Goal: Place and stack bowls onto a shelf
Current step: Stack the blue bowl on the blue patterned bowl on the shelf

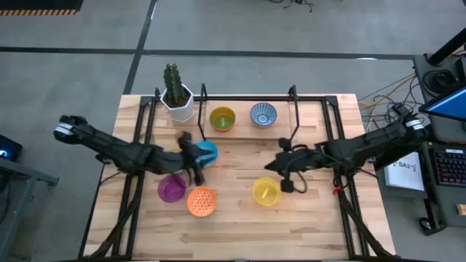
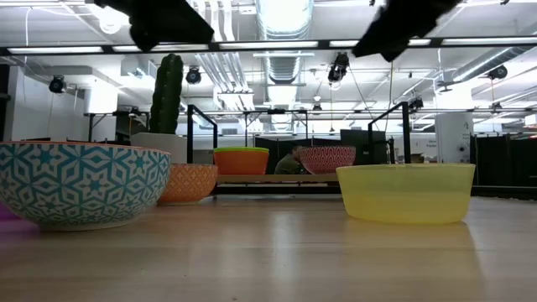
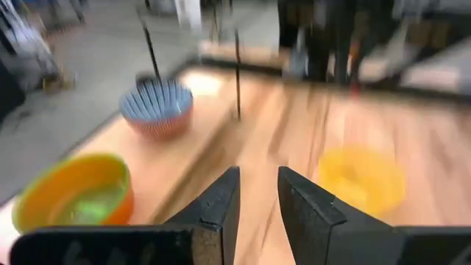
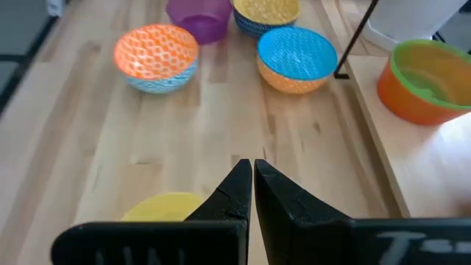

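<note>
Left gripper (image 1: 194, 161), fingers slightly parted and empty, hovers beside the blue-lined bowl (image 1: 207, 153). Right gripper (image 1: 275, 166), pinched closed and empty, hovers above the yellow bowl (image 1: 266, 191). Two bowls sit on the shelf (image 1: 244, 131).

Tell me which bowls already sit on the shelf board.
Two: the orange bowl with green inside and the blue-white patterned bowl, side by side on the shelf. The other bowls rest on the table.
</note>
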Motion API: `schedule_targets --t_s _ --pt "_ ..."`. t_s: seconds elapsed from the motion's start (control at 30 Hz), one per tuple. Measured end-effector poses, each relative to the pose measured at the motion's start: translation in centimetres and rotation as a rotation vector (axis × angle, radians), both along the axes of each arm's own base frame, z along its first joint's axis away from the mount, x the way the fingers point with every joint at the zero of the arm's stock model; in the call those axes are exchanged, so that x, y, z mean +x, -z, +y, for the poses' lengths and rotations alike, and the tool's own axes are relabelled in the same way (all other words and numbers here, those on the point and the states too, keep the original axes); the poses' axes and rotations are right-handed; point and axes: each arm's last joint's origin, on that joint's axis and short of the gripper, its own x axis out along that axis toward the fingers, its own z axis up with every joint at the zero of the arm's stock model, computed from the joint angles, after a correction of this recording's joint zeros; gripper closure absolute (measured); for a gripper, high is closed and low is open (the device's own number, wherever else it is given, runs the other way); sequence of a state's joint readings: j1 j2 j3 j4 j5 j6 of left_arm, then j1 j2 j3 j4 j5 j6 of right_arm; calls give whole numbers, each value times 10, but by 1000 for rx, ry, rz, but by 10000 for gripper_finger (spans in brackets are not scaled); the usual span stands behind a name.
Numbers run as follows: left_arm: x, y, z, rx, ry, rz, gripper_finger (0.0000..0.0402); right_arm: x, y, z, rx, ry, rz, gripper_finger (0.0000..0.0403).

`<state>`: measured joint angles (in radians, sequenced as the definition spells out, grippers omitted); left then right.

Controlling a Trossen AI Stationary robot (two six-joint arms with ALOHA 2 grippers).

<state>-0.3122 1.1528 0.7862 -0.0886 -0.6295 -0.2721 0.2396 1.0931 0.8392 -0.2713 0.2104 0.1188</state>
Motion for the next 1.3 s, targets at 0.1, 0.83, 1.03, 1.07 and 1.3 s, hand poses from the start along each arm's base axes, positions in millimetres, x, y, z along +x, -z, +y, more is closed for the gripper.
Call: schedule_targets --t_s 0.1,0.83,1.03,1.07,1.3 --pt "23 5 -8 23 -15 215 325 -16 6 -3 -3 -11 -24 394" --pt "62 40 4 -91 39 873 279 -89 8 -21 -103 -98 -230 394" --pt "68 52 31 -125 18 862 241 -96 9 -20 -73 -159 -253 394" --pt "69 56 33 -141 21 852 238 -97 9 -20 -63 -171 -254 394" --pt "65 78 40 -215 24 829 240 -98 11 -20 -57 -184 -247 394"
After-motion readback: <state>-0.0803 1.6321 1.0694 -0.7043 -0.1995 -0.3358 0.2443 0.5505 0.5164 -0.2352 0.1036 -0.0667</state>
